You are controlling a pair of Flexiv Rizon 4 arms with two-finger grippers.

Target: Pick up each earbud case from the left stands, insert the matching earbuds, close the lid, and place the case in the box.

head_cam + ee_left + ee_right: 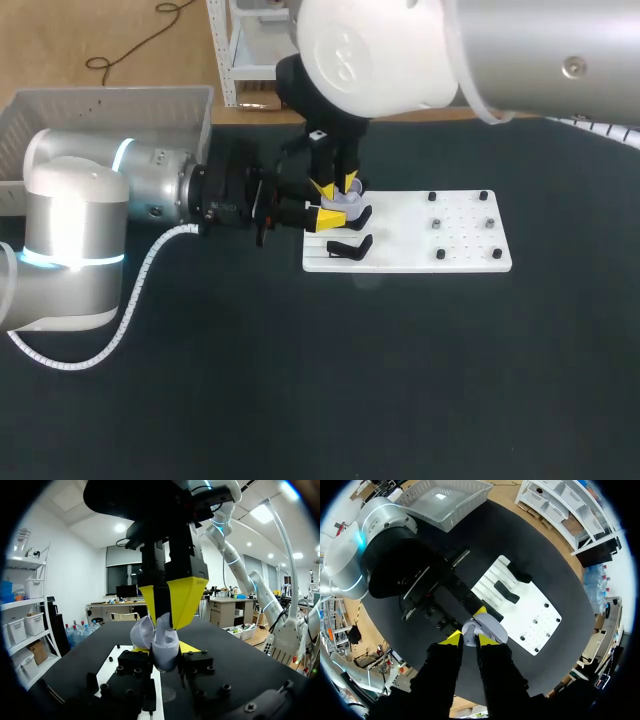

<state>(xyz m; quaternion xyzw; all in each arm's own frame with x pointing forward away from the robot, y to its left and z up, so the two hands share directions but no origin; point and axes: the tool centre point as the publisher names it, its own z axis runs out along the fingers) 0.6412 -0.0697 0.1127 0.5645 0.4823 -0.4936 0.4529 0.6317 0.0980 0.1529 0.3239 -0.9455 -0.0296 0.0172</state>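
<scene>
**Case held over the board, right claw straight above it**

From overhead, your left claw [330, 212] comes in level from the left and is clamped on the case [347, 204] over the left end of the white board [470, 252]. The right claw [336, 186] points straight down at the case, so the right arm looks best placed to work on it. The box [120, 95] lies well apart, behind the left arm.

From the left wrist, the case [161, 645] sits in your own grip. It is pale lilac, glossy and rounded, its two halves spread open and facing up. The right claw [167, 600] is right at its top, and you cannot tell whether that claw holds anything.

From the right wrist, the case [487, 627] lies just ahead of the claw [470, 639].
</scene>
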